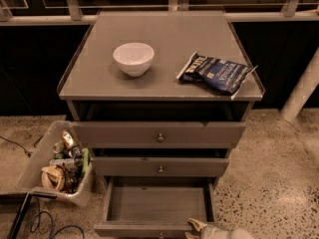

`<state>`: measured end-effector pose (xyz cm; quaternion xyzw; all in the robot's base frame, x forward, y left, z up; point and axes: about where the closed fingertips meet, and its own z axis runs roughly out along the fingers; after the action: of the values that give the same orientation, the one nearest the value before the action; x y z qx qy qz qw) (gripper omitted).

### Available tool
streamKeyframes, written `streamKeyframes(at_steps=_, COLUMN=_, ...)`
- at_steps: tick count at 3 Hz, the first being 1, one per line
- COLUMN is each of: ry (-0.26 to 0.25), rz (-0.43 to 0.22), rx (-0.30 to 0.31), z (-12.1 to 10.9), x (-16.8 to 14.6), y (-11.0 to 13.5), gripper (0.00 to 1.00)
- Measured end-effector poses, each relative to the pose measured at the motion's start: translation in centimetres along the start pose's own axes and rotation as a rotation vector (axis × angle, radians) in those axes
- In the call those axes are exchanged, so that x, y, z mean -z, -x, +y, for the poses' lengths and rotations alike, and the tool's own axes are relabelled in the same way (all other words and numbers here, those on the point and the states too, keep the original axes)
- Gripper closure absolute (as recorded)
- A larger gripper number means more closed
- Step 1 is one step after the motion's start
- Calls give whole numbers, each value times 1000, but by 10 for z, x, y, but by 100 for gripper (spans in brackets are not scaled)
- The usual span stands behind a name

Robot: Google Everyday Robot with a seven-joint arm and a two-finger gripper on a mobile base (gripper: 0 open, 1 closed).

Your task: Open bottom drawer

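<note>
The grey cabinet has three drawers. The bottom drawer [157, 204] is pulled far out and shows its shallow, empty grey interior; its front panel lies at the bottom edge of the camera view. The top drawer [159, 133] and middle drawer [159, 166] stand slightly out, each with a small round metal knob. My gripper [197, 228] is at the bottom edge, right of centre, at the front right corner of the bottom drawer, with its pale fingers pointing left toward the front panel.
A white bowl [133, 58] and a dark blue snack bag [215, 73] lie on the cabinet top [164, 39]. A plastic bin of trash [59, 164] stands on the floor to the left, with black cables [35, 222] beside it. A white pole [302, 87] rises at the right.
</note>
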<state>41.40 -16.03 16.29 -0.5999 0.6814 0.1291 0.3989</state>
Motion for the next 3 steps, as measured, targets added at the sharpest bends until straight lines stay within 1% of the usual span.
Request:
streamKeyframes(at_steps=1, ry=0, rz=0, rx=0, z=0, x=1, y=1, gripper=100)
streamKeyframes(at_steps=2, ry=-8, rz=0, rx=-10, z=10, x=8, y=-2, gripper=100)
streamKeyframes(at_steps=3, ry=-7, rz=0, rx=-10, z=10, x=8, y=-2, gripper=81)
